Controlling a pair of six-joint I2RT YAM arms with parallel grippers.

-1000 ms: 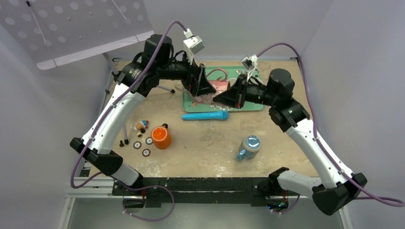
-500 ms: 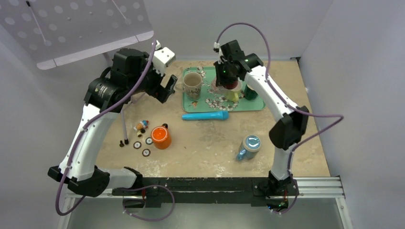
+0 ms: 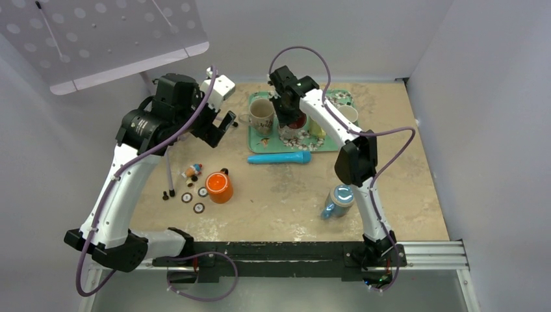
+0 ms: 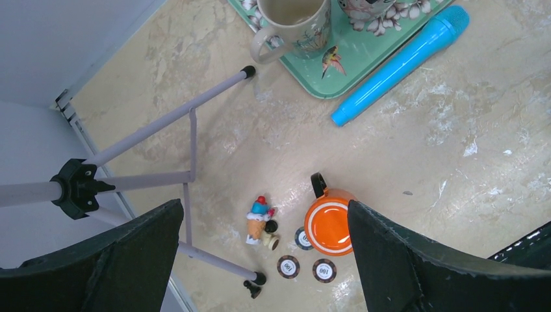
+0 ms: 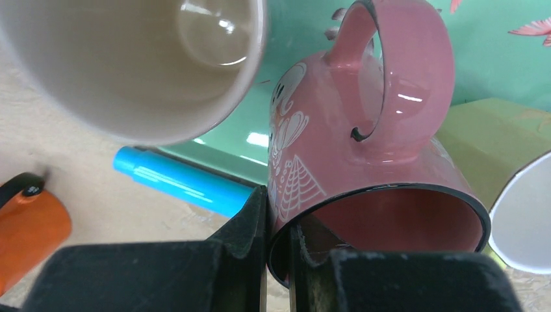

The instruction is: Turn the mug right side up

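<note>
The right gripper (image 5: 278, 201) pinches the rim of the pink mug (image 5: 351, 130), 1 finger inside, probably for turning it; the left gripper (image 4: 263, 214) hangs wide open, empty.

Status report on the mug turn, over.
Right gripper shut on pink mug rim; left gripper open, empty. Mug tilted, at tray. Beige mug crowding close.

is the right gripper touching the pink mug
Touching. The right wrist view shows the right gripper pinching the pink mug at its rim wall, one finger outside and one inside.
</note>
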